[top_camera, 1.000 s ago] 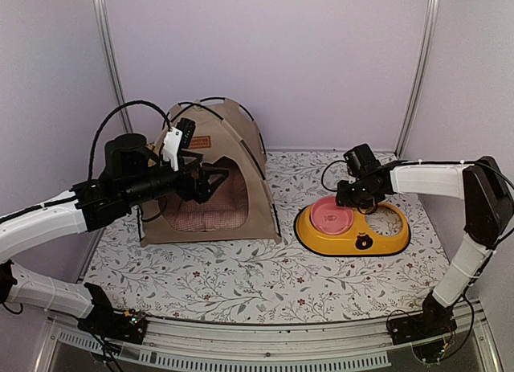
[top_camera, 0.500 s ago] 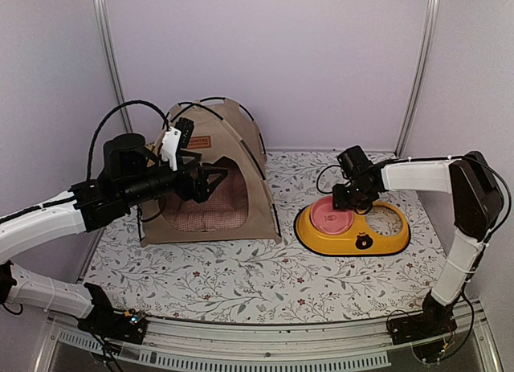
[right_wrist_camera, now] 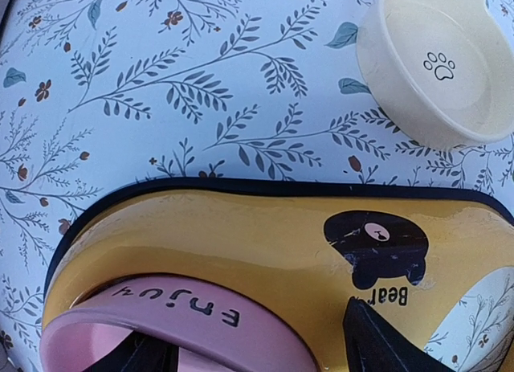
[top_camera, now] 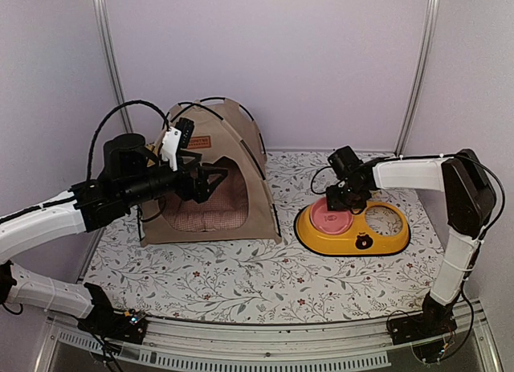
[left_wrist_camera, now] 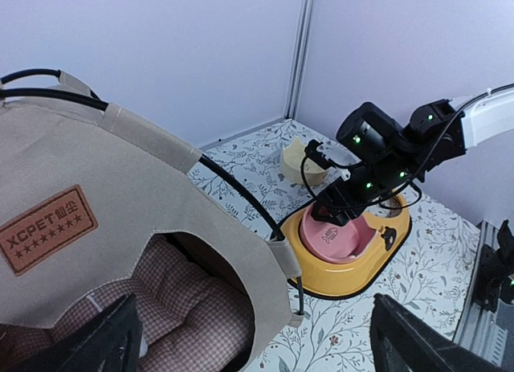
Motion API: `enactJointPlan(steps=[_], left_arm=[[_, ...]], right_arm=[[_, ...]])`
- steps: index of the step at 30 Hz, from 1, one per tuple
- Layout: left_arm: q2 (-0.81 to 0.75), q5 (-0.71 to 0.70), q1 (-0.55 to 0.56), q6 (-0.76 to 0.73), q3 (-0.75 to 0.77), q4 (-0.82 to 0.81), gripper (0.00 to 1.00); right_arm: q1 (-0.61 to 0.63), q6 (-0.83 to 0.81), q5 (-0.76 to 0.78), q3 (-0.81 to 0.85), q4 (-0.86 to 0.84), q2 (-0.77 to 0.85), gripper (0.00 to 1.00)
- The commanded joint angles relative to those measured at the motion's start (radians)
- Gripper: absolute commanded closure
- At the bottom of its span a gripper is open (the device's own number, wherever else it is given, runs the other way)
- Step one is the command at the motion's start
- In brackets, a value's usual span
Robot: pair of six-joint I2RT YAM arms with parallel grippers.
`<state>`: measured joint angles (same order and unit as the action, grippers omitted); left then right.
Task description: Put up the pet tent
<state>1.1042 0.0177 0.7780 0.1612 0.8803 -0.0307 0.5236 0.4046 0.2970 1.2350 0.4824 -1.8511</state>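
Note:
The pet tent (top_camera: 259, 207) stands upright at the back left, beige fabric arched over thin black poles (top_camera: 243, 139), a brown label patch (left_wrist_camera: 46, 229) above its doorway. A pink checked cushion (left_wrist_camera: 181, 304) lies inside. My left gripper (top_camera: 210, 181) hovers open just before the doorway, holding nothing; in the left wrist view its fingertips (left_wrist_camera: 104, 348) frame the tent's front corner. My right gripper (top_camera: 344, 197) is open over the pink bowl (right_wrist_camera: 177, 316), one finger inside the rim, the other finger (right_wrist_camera: 377, 344) above the yellow feeder (right_wrist_camera: 241, 227).
The yellow feeder (top_camera: 385, 242) sits at the right on the floral mat, the pink bowl (top_camera: 329, 219) in its left socket, the right socket showing the mat. A loose cream paw-print bowl (right_wrist_camera: 438, 67) stands behind the feeder. White walls and metal posts close in the back and sides.
My right gripper has shifted slightly down over the pink bowl, and its jaws have widened. The left arm and the tent have not moved.

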Motion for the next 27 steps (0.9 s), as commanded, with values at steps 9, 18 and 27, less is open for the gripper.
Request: enactJointPlan(steps=[9,18,27], left_arm=[[0.009,0.007,0.016,-0.006,0.028,-0.006,0.01],[0.006,0.008,0.016,-0.007,0.031,-0.002,0.01],[-0.023,0.003,0.016,-0.005,0.019,0.007,0.01]], right_arm=[[0.001,-0.012,0.091,0.007,0.104,-0.048,0.2],[-0.031,-0.014,-0.071,0.009,0.023,0.104,0.16],[-0.207,-0.039,-0.099,0.018,-0.038,0.14,0.17]])
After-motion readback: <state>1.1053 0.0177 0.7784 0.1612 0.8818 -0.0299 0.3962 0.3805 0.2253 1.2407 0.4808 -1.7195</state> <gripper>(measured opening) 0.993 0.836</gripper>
